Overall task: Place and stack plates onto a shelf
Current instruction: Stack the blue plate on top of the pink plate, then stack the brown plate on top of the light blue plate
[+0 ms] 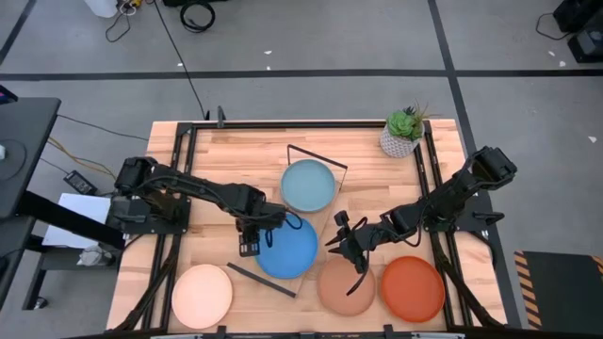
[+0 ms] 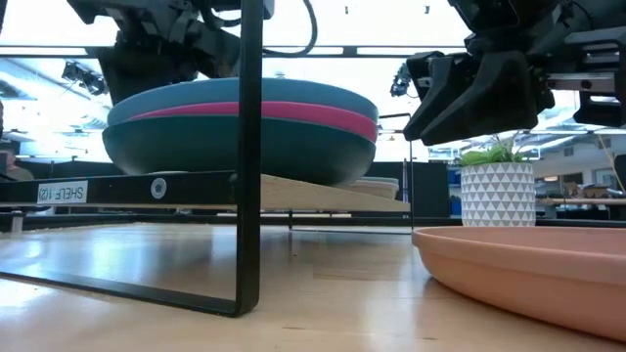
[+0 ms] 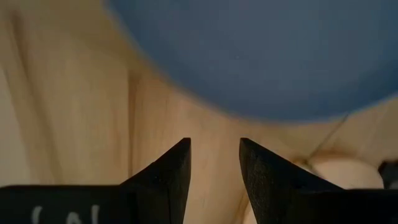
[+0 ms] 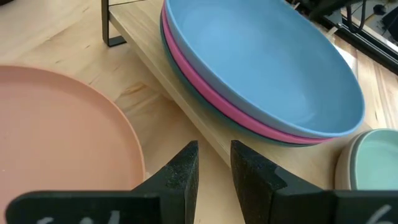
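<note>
A light-wood shelf (image 1: 316, 218) with black wire ends lies slantwise on the table. On its near half sits a stack (image 4: 261, 87) with bright blue on top, then magenta, then dark teal. A light blue plate (image 1: 308, 185) lies on the far half. Pale cream (image 1: 202, 295), tan (image 1: 346, 285) and orange-red (image 1: 412, 287) plates rest flat on the table near its near edge. My left gripper (image 1: 250, 243) is open just left of the bright blue plate (image 3: 261, 56). My right gripper (image 1: 345, 241) is open, hovering between the shelf and the tan plate (image 4: 62, 124).
A small potted plant (image 1: 403, 132) stands at the far right corner of the slatted table. The shelf's black wire frame (image 2: 249, 156) stands upright at the near end, with another (image 1: 316, 155) at the far end. Bare wood shows along the far left of the table (image 1: 236, 155).
</note>
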### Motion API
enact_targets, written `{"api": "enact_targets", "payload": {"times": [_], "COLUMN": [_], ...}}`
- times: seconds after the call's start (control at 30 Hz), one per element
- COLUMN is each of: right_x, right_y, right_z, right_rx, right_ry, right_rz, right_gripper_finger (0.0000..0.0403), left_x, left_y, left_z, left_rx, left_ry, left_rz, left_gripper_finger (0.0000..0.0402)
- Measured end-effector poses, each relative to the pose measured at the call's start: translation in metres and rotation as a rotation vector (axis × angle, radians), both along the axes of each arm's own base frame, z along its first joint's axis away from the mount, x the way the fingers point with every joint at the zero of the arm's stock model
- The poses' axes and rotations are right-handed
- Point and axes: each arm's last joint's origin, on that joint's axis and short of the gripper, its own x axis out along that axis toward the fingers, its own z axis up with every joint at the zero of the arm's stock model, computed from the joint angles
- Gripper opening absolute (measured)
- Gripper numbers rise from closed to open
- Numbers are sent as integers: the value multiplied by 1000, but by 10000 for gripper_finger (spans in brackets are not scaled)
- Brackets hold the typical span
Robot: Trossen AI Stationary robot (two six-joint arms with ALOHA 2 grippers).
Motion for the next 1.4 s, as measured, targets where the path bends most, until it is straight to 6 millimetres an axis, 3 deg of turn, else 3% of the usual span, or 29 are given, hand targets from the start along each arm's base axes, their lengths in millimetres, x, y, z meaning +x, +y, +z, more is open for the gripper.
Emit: {"api": "enact_targets", "payload": {"times": [0.2,0.43,0.57,0.7,0.93,1.13,1.4], "right_x": [0,-11,-20,-30,-28,-24,-15], "right_y": [-1,7,12,11,-4,-4,1], "right_z": [0,17,7,-1,-6,-16,-36], "right_rx": [-5,104,117,125,304,359,343], "right_ry": [-1,121,239,353,486,534,587], "right_rz": [-11,-6,-31,-127,-281,-321,-375], "right_gripper_finger": [99,99,99,105,146,188,181], "left_x": [-5,17,28,35,35,32,29], "left_y": [1,-7,-9,-7,3,7,7], "left_z": [23,50,57,57,56,54,53], "left_rx": [-6,20,150,193,205,205,205], "left_ry": [-6,-367,-541,-600,-577,-537,-504], "left_rz": [9,-148,-248,-315,-307,-305,-309], "left_gripper_finger": [142,142,142,142,142,142,142]}}
